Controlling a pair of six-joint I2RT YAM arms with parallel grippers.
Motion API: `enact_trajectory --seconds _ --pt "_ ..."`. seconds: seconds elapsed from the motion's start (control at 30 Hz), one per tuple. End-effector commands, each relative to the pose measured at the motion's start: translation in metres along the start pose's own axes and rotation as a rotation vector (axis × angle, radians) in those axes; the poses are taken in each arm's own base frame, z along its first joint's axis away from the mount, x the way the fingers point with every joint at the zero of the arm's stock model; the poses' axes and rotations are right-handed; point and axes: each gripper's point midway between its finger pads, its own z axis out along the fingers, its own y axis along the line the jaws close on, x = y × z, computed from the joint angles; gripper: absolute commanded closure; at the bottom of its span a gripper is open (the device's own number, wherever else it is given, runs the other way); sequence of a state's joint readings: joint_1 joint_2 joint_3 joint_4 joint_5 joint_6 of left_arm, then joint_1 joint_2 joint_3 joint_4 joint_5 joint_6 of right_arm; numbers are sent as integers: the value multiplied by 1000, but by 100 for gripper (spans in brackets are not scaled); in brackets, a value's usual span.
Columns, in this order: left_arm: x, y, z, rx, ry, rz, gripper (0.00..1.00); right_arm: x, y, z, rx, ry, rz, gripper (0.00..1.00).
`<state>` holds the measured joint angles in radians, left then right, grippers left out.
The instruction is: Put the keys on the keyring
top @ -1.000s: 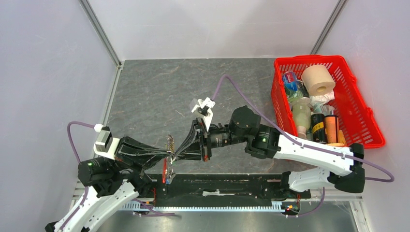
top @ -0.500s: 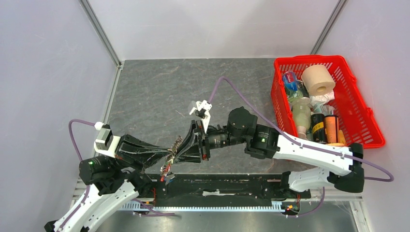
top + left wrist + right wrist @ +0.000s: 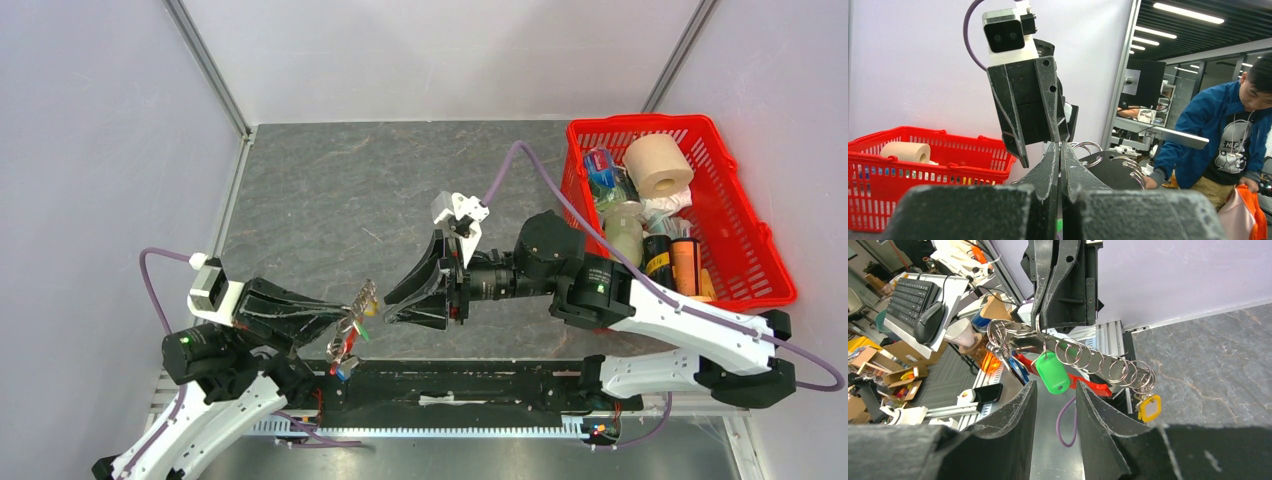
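Note:
My left gripper [image 3: 348, 322] is shut on the keyring, a bunch of silver rings [image 3: 364, 296] on a dark strip, held in the air over the table's near edge. In the right wrist view the rings [image 3: 1108, 367] hang in a row below the left fingers [image 3: 1058, 295], with a red fob [image 3: 1088, 384], a green plastic head [image 3: 1052, 372], a blue one [image 3: 1019, 371] and a yellow tag [image 3: 1148, 407]. My right gripper [image 3: 388, 308] is open and empty, just right of the bunch and clear of it; in its own view [image 3: 1055, 392] the green head hangs above the gap. Bare metal keys do not show clearly.
A red basket [image 3: 775, 258] with a paper roll and bottles stands at the far right, also in the left wrist view [image 3: 948, 150]. The grey mat [image 3: 330, 190] lies behind both arms. A black rail [image 3: 470, 385] runs along the near edge.
My right gripper has pulled back to the right, away from the bunch, and its jaws now stand open. My left gripper still holds the bunch, shifted slightly.

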<state>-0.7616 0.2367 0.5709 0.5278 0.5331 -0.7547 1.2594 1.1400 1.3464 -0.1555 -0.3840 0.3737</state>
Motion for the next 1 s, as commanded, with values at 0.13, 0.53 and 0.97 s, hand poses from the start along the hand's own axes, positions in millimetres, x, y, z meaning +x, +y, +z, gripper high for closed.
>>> enact_trajectory --seconds 0.13,0.53,0.97 --pt "-19 3 4 -14 -102 3 98 -33 9 5 -9 -74 -15 59" --pt "-25 10 5 -37 -157 0 98 -40 17 21 -84 -84 -12 61" --pt "-23 13 7 -33 -163 -22 98 -45 15 30 -90 -94 -46 62"
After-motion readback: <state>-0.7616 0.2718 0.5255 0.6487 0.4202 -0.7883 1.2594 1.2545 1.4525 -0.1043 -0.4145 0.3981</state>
